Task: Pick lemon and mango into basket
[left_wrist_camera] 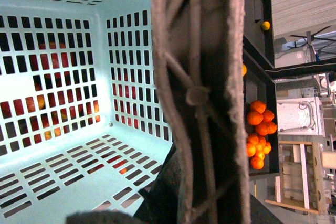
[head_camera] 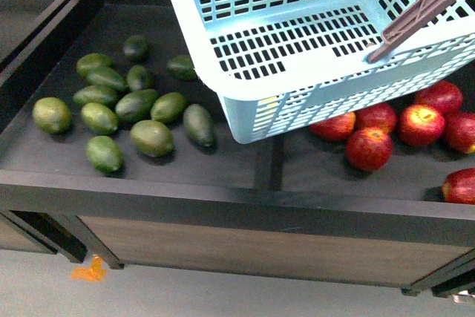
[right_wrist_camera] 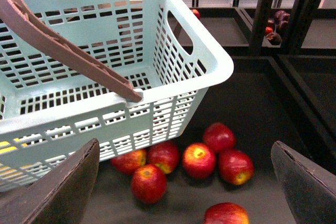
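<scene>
The turquoise basket [head_camera: 297, 72] hangs tilted above the dark shelf, over the gap between the green fruit and the apples. My left gripper [left_wrist_camera: 173, 192] is shut on its brown handle [left_wrist_camera: 199, 98], which fills the middle of the left wrist view. The inside of the basket [left_wrist_camera: 52, 182] holds nothing. My right gripper [right_wrist_camera: 184, 192] is open above the apples, its two dark fingers [right_wrist_camera: 63, 187] spread wide, just beside the basket's corner [right_wrist_camera: 157, 98]. A yellow patch shows through the slots low on the basket, too hidden to name. No lemon or mango shows clearly.
Several green oval fruits [head_camera: 119, 105] lie in the left shelf bin. Red apples [head_camera: 369, 148] [right_wrist_camera: 198, 160] lie in the right bin, partly under the basket. A divider [head_camera: 269, 161] separates the bins. Orange tangerines [left_wrist_camera: 261, 135] sit in another bin beyond the basket.
</scene>
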Available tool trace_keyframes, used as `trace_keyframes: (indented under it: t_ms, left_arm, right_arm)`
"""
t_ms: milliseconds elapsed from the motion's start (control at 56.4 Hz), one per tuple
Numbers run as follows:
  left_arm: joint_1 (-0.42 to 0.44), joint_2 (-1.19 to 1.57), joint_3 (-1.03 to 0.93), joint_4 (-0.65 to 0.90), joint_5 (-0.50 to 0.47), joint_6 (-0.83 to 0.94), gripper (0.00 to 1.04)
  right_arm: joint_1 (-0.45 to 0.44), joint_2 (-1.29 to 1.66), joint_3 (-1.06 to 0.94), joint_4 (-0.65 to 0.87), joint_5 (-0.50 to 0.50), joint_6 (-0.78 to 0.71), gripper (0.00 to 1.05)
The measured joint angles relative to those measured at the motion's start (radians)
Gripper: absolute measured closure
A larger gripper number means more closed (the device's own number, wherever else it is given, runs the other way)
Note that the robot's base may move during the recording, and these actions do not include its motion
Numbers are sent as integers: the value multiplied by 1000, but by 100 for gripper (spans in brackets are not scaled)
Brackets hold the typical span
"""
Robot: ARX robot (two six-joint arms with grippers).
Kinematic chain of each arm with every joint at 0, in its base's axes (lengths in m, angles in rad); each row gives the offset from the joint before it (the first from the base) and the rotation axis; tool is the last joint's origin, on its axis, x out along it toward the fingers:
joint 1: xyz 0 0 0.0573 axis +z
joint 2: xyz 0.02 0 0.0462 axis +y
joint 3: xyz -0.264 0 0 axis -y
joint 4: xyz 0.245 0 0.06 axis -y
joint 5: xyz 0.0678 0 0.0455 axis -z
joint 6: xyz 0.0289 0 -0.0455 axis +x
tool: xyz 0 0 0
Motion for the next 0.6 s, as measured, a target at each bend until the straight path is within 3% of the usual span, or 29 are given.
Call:
trace_keyframes:
  t_ms: [603]
  left_arm:
    - [0, 0, 0, 0, -1, -3, 100]
  right_arm:
    - [1, 1, 0, 0, -1, 0, 9]
